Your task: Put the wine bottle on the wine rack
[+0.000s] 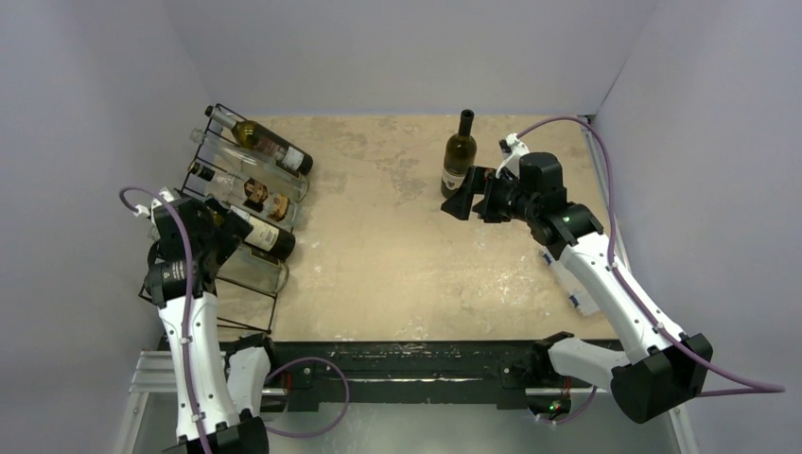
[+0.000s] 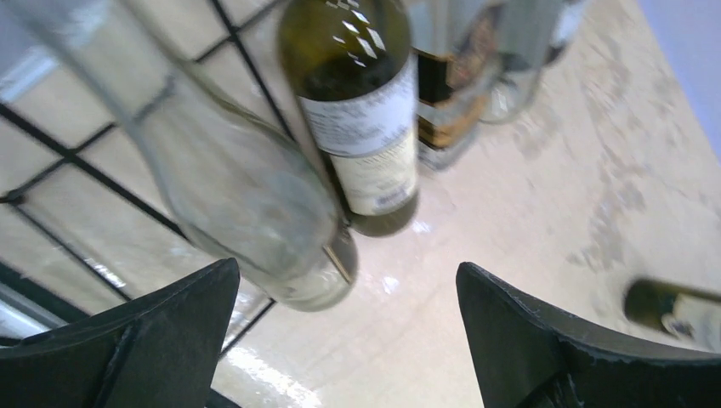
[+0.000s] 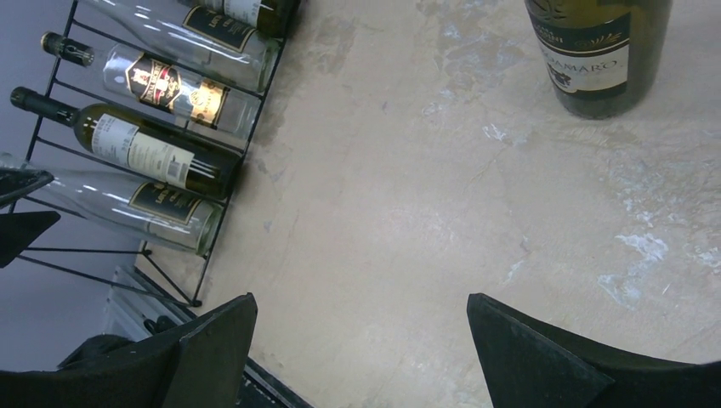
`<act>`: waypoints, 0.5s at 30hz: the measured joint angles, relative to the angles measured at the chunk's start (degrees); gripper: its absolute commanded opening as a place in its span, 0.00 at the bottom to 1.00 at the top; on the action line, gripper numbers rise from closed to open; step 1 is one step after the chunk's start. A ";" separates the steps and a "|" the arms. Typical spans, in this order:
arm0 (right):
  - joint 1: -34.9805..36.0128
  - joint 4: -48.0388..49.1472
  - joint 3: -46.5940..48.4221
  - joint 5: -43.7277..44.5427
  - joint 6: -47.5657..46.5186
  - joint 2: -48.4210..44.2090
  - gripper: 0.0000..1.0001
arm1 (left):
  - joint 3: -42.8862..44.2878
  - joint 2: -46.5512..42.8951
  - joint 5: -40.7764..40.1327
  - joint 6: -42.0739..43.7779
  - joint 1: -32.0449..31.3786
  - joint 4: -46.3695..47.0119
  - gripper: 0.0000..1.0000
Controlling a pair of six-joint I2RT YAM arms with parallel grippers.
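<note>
Far side of the table (image 1: 378, 246), right of centre: the wine bottle (image 1: 460, 151) stands upright, well apart from the wine rack (image 1: 274, 303) on the left edge, where several other bottles (image 1: 262, 234) lie on their sides. Right gripper (image 1: 468, 194) sits high just beside the standing bottle, fingers spread wide, nothing between them. Left gripper (image 2: 349, 314) hangs over the rack's near end, fingers likewise apart and empty.
</note>
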 measured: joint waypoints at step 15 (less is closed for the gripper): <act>0.00 0.04 4.79 9.14 1.55 4.44 0.98 | -3.93 -0.70 32.52 3.23 -13.16 14.56 0.97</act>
